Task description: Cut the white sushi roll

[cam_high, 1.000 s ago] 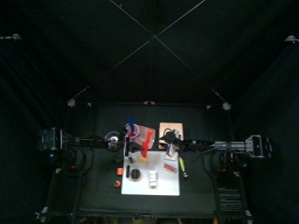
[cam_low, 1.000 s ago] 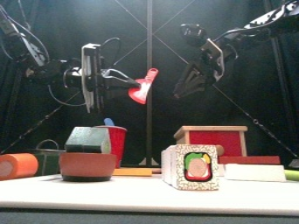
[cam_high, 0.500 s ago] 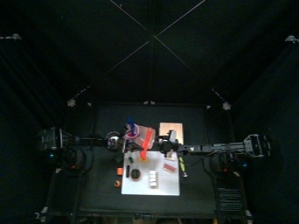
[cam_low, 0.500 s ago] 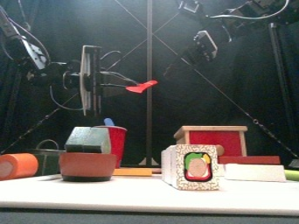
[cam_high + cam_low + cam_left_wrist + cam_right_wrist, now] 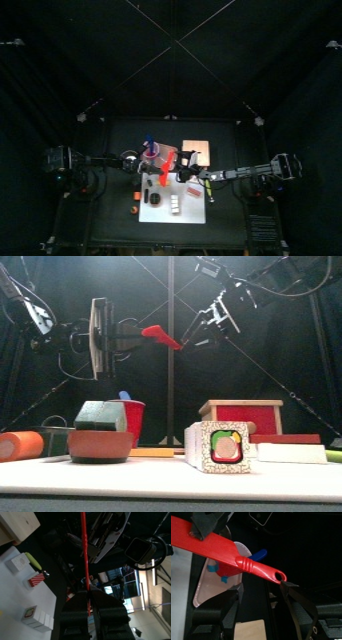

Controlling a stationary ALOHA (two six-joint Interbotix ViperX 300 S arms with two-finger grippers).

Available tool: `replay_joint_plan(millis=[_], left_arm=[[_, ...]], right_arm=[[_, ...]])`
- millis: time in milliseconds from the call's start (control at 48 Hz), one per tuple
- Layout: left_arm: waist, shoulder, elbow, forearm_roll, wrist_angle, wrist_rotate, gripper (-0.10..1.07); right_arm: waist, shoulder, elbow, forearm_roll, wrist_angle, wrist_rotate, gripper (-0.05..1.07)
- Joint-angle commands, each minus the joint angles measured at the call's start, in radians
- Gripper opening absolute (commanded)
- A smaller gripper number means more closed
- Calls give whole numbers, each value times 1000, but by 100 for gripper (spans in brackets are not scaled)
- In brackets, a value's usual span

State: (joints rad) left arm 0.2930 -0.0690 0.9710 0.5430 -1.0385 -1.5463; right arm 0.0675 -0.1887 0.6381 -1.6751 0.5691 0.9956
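One white sushi roll [image 5: 223, 448] stands nearest, at the tabletop's [image 5: 160, 481] front edge on the white board [image 5: 175, 205]. Behind it sit a brown bowl [image 5: 100, 445], a red cup [image 5: 130, 416] and a wooden box [image 5: 242, 416]. Higher up, the left fingers [image 5: 89, 601] are clenched on a red knife [image 5: 221, 549] — its handle end lies between the released, wide-spread right fingers [image 5: 261, 592], not gripped.

Red cup [image 5: 131, 416] behind dark green block [image 5: 99, 415], brown bowl [image 5: 102, 445], orange roll [image 5: 20, 445] at left, wooden box [image 5: 242, 414] with red front, white board [image 5: 174, 200].
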Motion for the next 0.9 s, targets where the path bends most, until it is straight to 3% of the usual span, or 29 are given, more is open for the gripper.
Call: replay_joint_plan(millis=[0,417,646,771,875], left_arm=[[5,-17,-12,2,-23,-20,32],[-3,-17,-11,31,-41,-137,32],[-5,-17,-5,38,-69,-158,32],[-3,-17,3,38,-69,-160,32],[-3,-17,6,37,-69,-161,32]], right_arm=[[5,2,-71,-43,28,0,93],[-5,67,-112,-74,55,-3,92],[-8,91,-130,-92,55,-3,91],[-9,92,-130,-94,55,-2,85],[-9,92,-130,-94,55,-3,73]])
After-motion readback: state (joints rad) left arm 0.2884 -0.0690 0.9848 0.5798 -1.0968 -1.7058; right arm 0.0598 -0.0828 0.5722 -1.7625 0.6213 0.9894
